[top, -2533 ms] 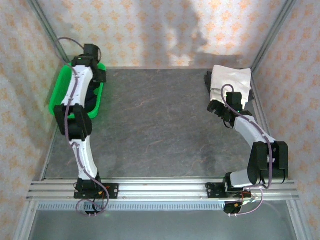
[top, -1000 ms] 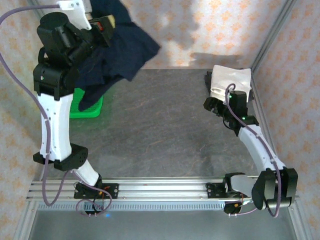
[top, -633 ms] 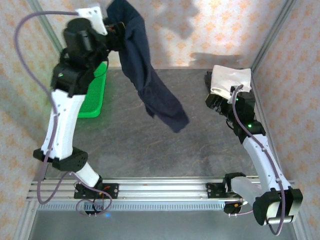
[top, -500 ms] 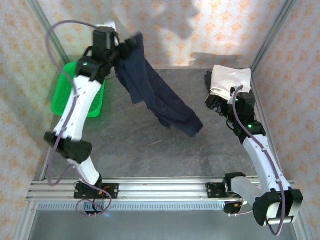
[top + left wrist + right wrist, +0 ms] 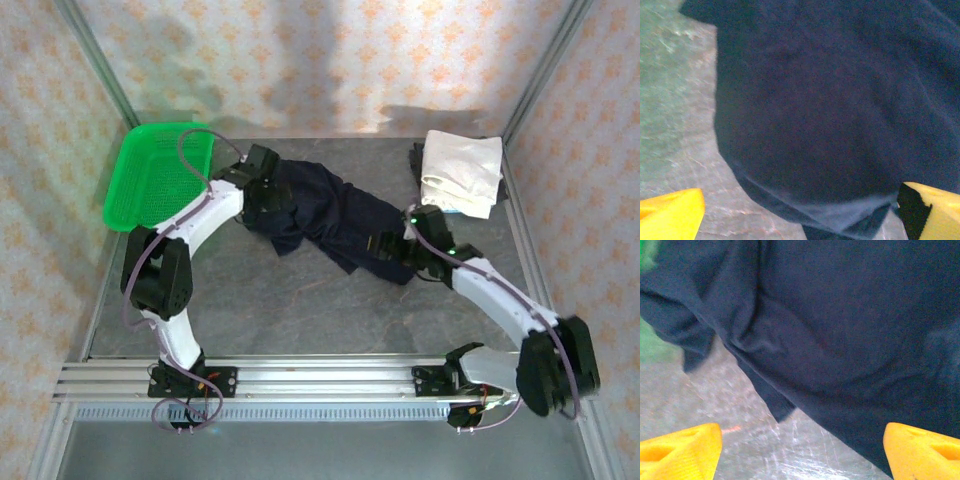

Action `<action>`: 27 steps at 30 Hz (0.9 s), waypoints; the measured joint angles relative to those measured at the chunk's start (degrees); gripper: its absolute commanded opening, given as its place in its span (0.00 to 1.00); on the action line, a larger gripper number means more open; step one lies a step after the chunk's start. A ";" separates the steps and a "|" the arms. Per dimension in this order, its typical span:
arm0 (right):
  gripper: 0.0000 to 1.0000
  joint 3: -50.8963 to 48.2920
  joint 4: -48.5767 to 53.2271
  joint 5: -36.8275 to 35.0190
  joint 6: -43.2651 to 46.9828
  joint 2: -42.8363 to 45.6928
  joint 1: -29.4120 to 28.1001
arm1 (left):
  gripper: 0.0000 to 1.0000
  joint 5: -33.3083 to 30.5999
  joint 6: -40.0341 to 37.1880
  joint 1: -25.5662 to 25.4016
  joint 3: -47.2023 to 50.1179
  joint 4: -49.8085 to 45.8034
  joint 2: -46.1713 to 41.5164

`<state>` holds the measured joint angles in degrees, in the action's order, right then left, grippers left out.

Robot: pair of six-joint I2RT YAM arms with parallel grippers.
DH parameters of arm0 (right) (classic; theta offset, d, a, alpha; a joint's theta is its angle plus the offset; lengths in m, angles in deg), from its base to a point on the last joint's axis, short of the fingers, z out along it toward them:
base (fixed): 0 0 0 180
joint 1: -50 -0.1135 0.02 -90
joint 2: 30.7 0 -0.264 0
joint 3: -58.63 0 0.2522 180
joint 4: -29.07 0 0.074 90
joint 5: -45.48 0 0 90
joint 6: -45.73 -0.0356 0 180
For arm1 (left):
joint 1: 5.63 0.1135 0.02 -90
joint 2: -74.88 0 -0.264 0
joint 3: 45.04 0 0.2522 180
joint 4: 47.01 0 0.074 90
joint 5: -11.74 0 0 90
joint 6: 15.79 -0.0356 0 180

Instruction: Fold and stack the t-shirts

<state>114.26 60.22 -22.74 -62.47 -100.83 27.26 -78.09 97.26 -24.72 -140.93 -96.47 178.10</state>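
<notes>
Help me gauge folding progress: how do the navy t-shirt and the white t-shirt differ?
The navy t-shirt is dark; the white t-shirt is pale. The navy one lies unfolded and rumpled mid-table; the white one is a folded bundle in the far right corner. Both rest on the table.

The navy t-shirt [image 5: 330, 215] lies unfolded and rumpled across the middle of the surface [image 5: 300, 300], stretched in a loose band from back left toward front right. The white t-shirt [image 5: 462, 170] sits folded, a bundle in the far right corner, apart from it.
</notes>
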 measured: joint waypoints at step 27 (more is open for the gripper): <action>0.51 15.52 -0.28 -17.75 -0.70 -29.00 -20.96 | 0.43 3.54 6.58 -5.51 19.17 16.00 2.05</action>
<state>129.78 59.94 -40.49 -63.17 -129.83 6.30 -74.55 103.84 -30.23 -121.76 -80.47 180.16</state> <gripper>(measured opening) 0.531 0.488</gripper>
